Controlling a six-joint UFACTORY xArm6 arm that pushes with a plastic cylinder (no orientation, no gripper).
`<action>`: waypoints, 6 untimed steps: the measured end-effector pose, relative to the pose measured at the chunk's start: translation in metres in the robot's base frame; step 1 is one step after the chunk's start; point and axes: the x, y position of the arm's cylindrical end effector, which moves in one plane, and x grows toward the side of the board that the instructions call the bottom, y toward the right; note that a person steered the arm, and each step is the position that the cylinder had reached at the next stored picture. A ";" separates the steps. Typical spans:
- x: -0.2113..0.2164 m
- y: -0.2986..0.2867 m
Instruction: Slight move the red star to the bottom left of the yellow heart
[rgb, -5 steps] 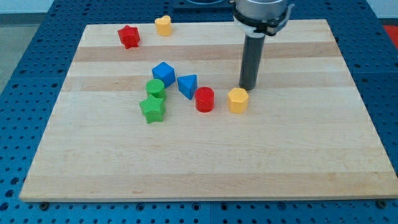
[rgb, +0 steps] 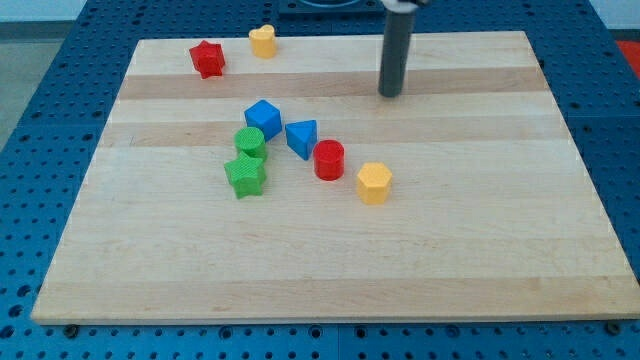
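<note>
Near the board's top edge sit red star (rgb: 207, 58), yellow heart (rgb: 263, 41).

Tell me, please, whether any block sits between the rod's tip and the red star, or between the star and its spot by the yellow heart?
Nothing visible does. My tip is to the view's right of the red star and the yellow heart, with bare board between.

I see a pale wooden tabletop (rgb: 330, 270) made of long planks running left to right, its grain in light and slightly darker bands. It rests on a blue perforated base (rgb: 30, 120) that shows on all sides, dotted with regular holes. The light is even and soft, with only faint shadows.
</note>
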 end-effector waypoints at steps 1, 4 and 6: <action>-0.038 -0.051; -0.025 -0.242; -0.025 -0.314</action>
